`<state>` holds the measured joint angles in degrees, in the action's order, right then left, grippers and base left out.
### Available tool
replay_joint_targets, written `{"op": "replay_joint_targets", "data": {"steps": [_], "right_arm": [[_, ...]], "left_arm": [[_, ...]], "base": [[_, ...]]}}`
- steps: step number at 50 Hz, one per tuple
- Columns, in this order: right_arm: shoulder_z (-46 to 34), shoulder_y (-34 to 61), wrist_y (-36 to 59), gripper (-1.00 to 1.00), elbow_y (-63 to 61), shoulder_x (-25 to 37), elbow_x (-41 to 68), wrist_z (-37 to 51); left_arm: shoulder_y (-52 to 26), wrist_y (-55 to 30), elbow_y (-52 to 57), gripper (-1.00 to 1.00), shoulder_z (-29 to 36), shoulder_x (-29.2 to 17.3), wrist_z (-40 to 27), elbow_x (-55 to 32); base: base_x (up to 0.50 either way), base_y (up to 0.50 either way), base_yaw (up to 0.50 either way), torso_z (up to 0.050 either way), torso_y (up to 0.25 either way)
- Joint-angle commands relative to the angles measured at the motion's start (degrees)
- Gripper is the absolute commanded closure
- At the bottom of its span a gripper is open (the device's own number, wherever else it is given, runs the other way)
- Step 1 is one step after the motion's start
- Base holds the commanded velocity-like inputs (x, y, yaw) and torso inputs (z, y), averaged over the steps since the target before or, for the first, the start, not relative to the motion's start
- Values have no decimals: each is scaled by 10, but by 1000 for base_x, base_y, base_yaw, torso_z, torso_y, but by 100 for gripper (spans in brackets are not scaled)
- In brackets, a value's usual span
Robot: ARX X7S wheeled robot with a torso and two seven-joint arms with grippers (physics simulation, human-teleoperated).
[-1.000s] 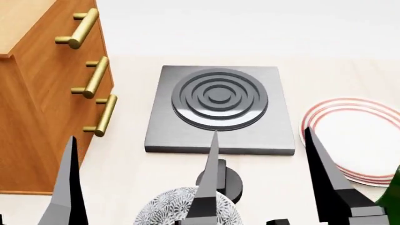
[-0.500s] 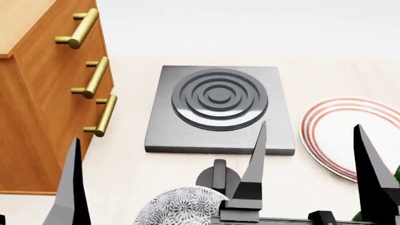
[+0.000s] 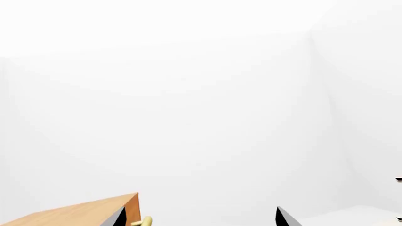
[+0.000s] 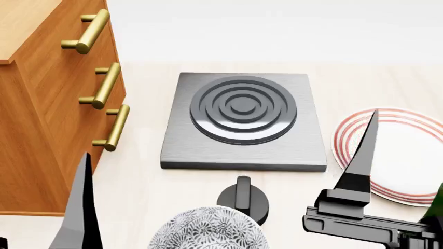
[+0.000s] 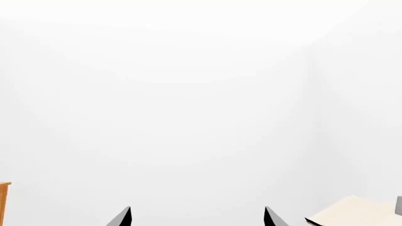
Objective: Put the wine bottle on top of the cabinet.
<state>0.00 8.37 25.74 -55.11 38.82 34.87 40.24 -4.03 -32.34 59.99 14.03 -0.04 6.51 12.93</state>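
Only a dark-green sliver of the wine bottle (image 4: 439, 207) shows, at the right edge of the head view; its neck, cork and label are out of view. The reddish-brown cabinet (image 4: 41, 114) with brass bar handles stands at the left and also shows in the left wrist view (image 3: 75, 213). My right gripper (image 5: 197, 217) is open and empty. One of its fingers (image 4: 361, 155) rises over the striped plate, just left of the bottle. My left gripper (image 3: 199, 219) is open and empty. One of its fingers (image 4: 83, 207) stands by the cabinet's front.
A grey square burner plate (image 4: 304, 150) with raised rings lies mid-table. A white plate with red rings (image 4: 408, 161) lies at the right. A patterned bowl (image 4: 207, 231) and a black knob (image 4: 242, 199) sit at the near edge. Both wrist views mostly face blank white wall.
My right gripper has moved steadily to the right, from over the knob and bowl to over the striped plate, towards the bottle. Its far finger has left the view. The left gripper barely moved.
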Motion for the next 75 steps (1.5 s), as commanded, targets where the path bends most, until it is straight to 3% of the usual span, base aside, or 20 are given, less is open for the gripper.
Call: {"op": "replay_joint_targets", "data": {"steps": [1, 15, 34, 58, 75], "right_arm": [[38, 0, 9, -100, 6, 26, 19, 8], [79, -41, -13, -100, 31, 38, 13, 0], [55, -71, 9, -100, 50, 65, -56, 10], [19, -105, -81, -100, 163, 17, -100, -25], [11, -106, -91, -100, 183, 10, -103, -31]], "left_arm": [[-1, 2, 0, -100, -5, 0, 1, -4], [0, -1, 0, -100, 1, 0, 0, 0], [3, 3, 0, -100, -4, 0, 3, 3], [4, 3, 0, -100, -1, 0, 2, 4], [2, -1, 0, -100, 1, 0, 2, 4]], "base": [[0, 0, 0, 0, 0], [0, 0, 0, 0, 0], [0, 0, 0, 0, 0], [0, 0, 0, 0, 0], [0, 0, 0, 0, 0]]}}
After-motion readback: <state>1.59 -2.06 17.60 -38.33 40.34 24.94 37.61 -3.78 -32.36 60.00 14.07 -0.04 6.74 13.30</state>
